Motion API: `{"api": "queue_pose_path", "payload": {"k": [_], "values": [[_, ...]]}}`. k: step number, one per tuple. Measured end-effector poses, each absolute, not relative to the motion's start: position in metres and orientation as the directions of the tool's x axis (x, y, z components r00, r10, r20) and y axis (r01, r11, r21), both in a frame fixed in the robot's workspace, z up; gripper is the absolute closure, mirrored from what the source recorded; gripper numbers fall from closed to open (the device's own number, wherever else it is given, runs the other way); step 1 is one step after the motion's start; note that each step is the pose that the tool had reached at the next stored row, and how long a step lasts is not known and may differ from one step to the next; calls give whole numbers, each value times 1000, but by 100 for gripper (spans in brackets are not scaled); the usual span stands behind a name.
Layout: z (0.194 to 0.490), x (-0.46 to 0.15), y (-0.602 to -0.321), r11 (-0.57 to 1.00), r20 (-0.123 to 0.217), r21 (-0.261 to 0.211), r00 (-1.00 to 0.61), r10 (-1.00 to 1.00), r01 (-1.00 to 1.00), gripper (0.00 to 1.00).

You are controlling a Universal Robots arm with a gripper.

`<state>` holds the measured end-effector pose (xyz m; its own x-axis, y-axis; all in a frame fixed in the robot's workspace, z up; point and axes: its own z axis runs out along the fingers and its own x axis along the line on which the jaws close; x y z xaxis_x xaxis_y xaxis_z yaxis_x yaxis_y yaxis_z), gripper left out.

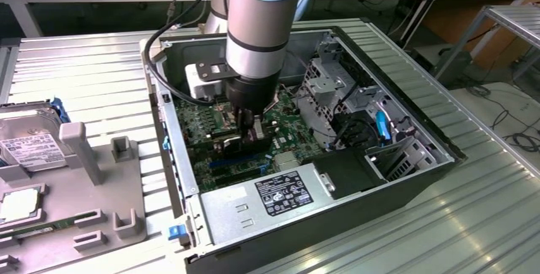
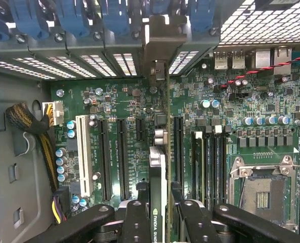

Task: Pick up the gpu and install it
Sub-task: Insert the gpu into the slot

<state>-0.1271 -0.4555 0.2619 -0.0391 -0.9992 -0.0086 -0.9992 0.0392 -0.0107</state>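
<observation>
gripper [image 2: 157, 215] clenched on the gpu [image 2: 160, 167], card held edge-on and upright between the fingers [image 2: 135, 223], reaching down inside the open computer case [image 1: 405, 179] over the green motherboard [image 2: 251, 101], lined up along an expansion slot [image 2: 122, 152], metal bracket end near the rear slot covers [image 2: 114, 20]

Reached straight down from above, wrist vertical; gripper [image 2: 159, 215] low inside, dark fingers [image 2: 135, 223] closed partway, pinching a thin upright card's edge.
</observation>
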Motion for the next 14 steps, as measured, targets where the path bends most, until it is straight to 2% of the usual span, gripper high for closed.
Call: {"api": "queue_pose_path", "payload": {"k": [14], "values": [[266,-128,-456,39,-9,-11,-39,-999,-999,73]]}}
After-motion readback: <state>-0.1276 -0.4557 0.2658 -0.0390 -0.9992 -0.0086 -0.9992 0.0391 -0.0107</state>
